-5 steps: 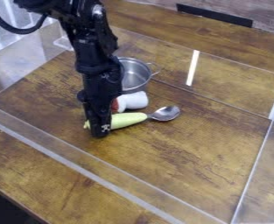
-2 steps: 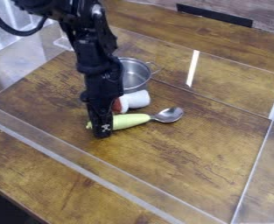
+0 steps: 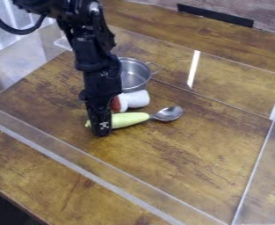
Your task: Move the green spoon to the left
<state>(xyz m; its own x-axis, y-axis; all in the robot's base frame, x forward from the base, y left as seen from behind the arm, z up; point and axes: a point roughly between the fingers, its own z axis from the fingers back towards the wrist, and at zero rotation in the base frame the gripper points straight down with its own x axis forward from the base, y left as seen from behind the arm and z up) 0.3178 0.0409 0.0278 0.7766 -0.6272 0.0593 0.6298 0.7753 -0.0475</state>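
The green spoon (image 3: 134, 119) lies on the wooden table in front of the pot, its yellow-green handle pointing left and its silver bowl (image 3: 167, 112) to the right. My gripper (image 3: 102, 128) points straight down over the handle's left end, with its black fingers closed around the handle and the tips at the table. The handle's far left end is partly hidden by the fingers.
A round silver pot (image 3: 133, 72) stands just behind the spoon. A small white and red-orange toy (image 3: 133, 101) sits between the pot and the spoon. Clear plastic walls (image 3: 259, 167) ring the wooden table (image 3: 186, 154).
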